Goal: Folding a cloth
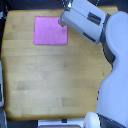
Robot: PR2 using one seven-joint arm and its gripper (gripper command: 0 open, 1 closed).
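- Cloth (50, 30): pink, flat and roughly square, lying on the wooden bench (55, 75) near its far edge, toward the exterior view's left.
- Gripper (63, 21): at the cloth's upper right corner, apparently touching it; whether the jaws are wide or narrow cannot be told.
- Arm (95, 25): white, reaching in from the exterior view's right.

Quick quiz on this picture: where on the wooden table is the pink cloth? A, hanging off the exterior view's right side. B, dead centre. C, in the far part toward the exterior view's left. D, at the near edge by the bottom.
C: the cloth lies flat in the upper-left part of the table, with the gripper at its right edge.
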